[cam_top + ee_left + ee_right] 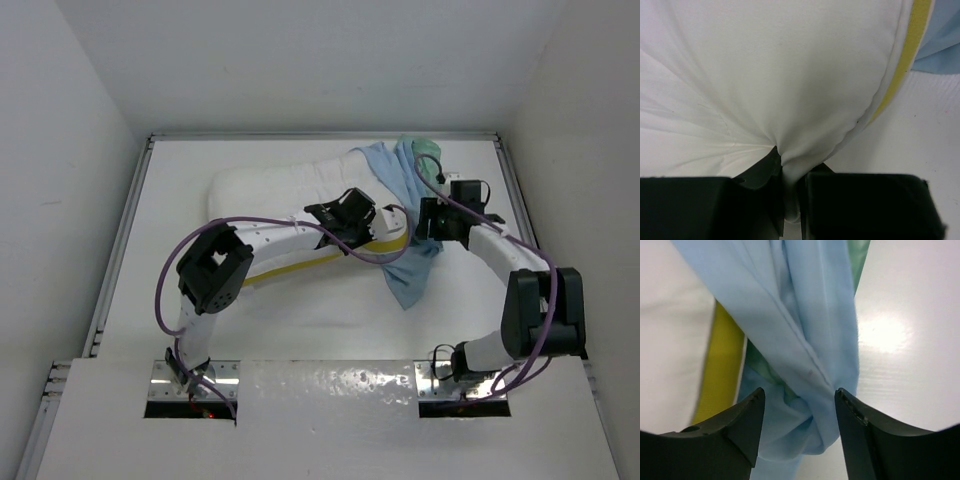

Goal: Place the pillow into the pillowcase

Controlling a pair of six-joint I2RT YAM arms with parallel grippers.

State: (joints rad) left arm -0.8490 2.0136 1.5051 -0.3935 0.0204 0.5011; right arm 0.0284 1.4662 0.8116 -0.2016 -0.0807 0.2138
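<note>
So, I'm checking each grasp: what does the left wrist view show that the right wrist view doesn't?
Left wrist only: the left end effector shut on a pinch of the white pillow. Right wrist only: the right end effector open, astride a bunched fold of the pillowcase, with mint green showing. Both: the pillow's yellow band, the light blue pillowcase and the table.

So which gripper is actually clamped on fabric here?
The left gripper: its jaws are shut on a pinch of the white pillow. The right gripper is open, its fingers apart with the blue pillowcase bunched between them.
</note>
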